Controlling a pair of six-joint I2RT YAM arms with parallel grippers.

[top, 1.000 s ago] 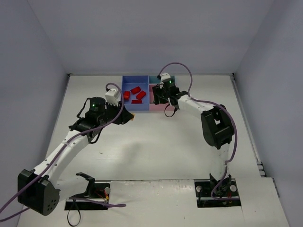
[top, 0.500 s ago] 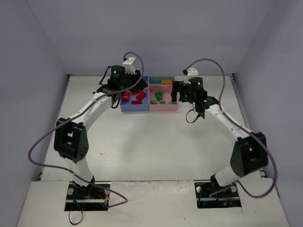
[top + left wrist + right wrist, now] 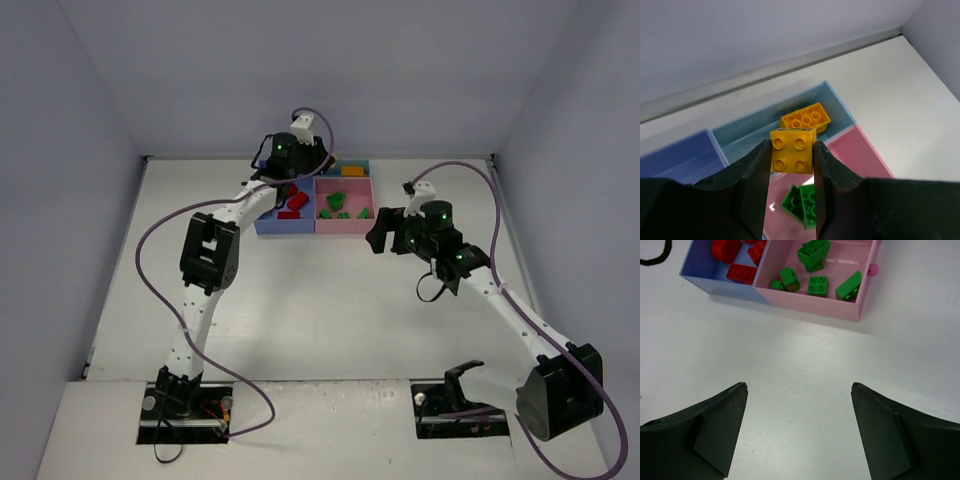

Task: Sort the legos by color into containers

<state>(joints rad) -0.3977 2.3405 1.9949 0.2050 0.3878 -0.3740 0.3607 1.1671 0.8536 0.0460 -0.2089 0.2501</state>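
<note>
My left gripper (image 3: pixel 792 150) is shut on a yellow two-by-two lego (image 3: pixel 793 150) and holds it above the edge between the teal tray (image 3: pixel 745 135) and the pink tray (image 3: pixel 862 155). Another yellow lego (image 3: pixel 806 117) lies in the teal tray. Green legos (image 3: pixel 801 202) lie in the pink tray below my fingers. From above, the left gripper (image 3: pixel 303 172) hangs over the back of the trays. My right gripper (image 3: pixel 799 386) is open and empty over bare table, in front of the pink tray (image 3: pixel 810 307). It sits right of the trays in the top view (image 3: pixel 380 232).
The blue tray (image 3: pixel 715 282) holds several red legos (image 3: pixel 742 272). The pink tray holds several green legos (image 3: pixel 818 285). The joined trays (image 3: pixel 290 226) stand at the back of the table, near the back wall. Walls close both sides.
My left gripper has moved right along the back of the trays, from over the blue one towards the teal one. My right gripper has pulled away from the trays, nearer and to the right.
</note>
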